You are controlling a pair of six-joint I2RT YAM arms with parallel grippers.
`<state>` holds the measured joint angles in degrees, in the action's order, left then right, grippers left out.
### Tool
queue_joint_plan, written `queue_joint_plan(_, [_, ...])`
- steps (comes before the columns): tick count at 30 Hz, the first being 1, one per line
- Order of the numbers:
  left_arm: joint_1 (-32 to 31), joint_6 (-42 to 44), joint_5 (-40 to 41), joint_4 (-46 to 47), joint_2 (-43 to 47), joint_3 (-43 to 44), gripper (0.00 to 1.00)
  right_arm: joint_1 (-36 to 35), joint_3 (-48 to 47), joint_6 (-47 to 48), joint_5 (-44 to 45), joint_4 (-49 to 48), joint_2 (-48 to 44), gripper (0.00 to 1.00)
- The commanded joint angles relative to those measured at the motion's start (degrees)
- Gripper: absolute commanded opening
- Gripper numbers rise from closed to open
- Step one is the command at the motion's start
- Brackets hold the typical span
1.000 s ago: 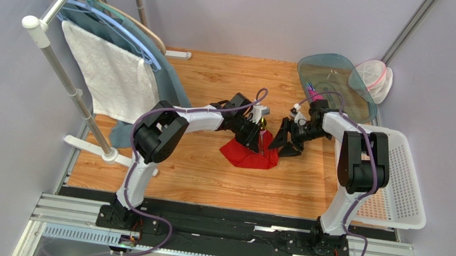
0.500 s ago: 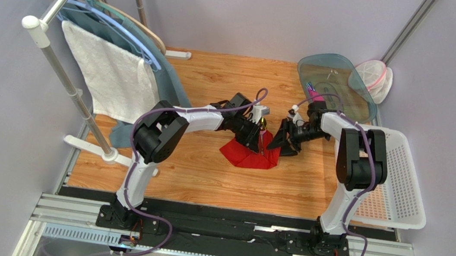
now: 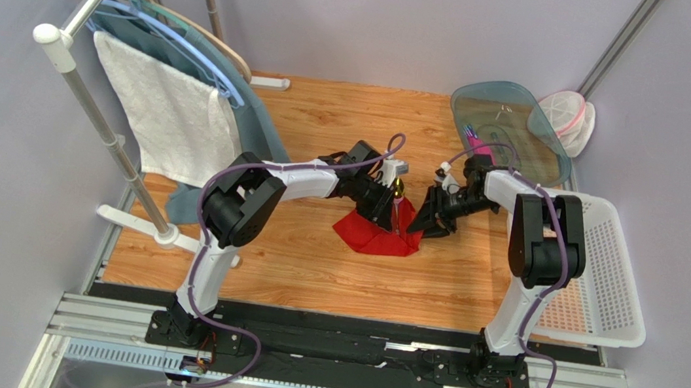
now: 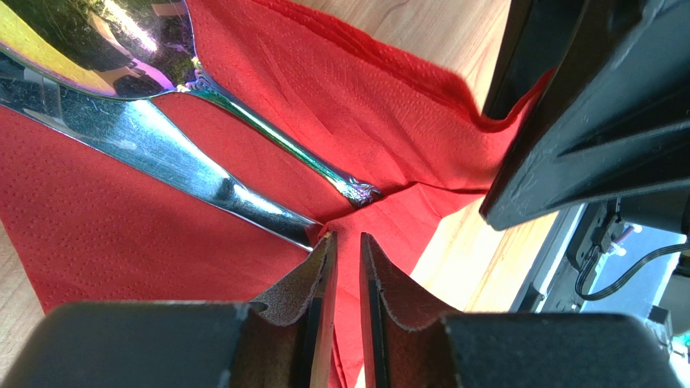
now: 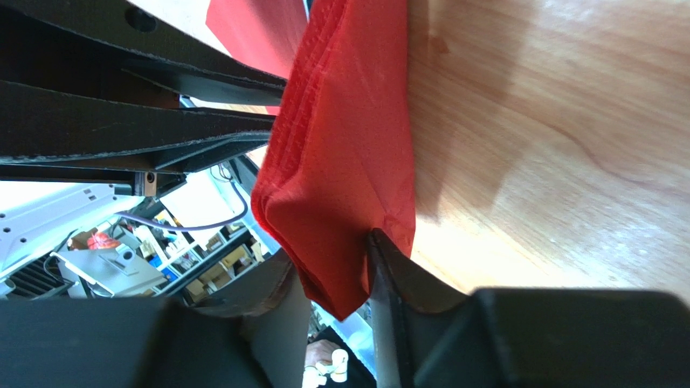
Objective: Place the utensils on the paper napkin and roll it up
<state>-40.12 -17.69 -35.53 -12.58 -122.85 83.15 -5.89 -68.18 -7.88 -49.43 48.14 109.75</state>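
The red paper napkin [image 3: 376, 235] lies crumpled mid-table, folded over the utensils. In the left wrist view a shiny spoon [image 4: 275, 137] and a flat silver handle [image 4: 162, 158] lie on the napkin [image 4: 340, 89]. My left gripper [image 3: 387, 213] sits on the napkin's far side. Its fingers [image 4: 320, 275] are nearly together on a napkin fold, next to the flat handle's end. My right gripper [image 3: 422, 226] is at the napkin's right edge, closing. A raised napkin fold [image 5: 340, 178] hangs between its fingers [image 5: 389, 275] and touches one pad.
A rail with hangers and a white towel [image 3: 166, 113] stands at the left. A clear teal tub [image 3: 511, 125] is at the back right, a mesh bag [image 3: 567, 117] behind it. A white perforated basket [image 3: 607, 276] sits at the right edge.
My right gripper has been closing at the napkin's right edge, and the fold now sits between its fingers. The left gripper and the napkin have stayed in place.
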Motion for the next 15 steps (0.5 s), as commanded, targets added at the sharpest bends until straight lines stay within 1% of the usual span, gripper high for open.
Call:
queue_joint_plan(1, [0.4,-0.2,-0.3,1.1,0.2,1.4,0.24,-2.0,-2.7,0.2,-0.9,0.6,1.4,0.23])
queue_joint_plan(4, [0.4,-0.1,-0.2,0.9,0.3,1.5,0.24,-2.9,-3.4,-0.4,-1.0,0.5,2.1,0.16])
queue_joint_plan(15, [0.3,-0.3,-0.4,1.2,0.5,1.4,0.24,-5.7,-5.6,-2.7,1.5,-0.5,5.2,0.16])
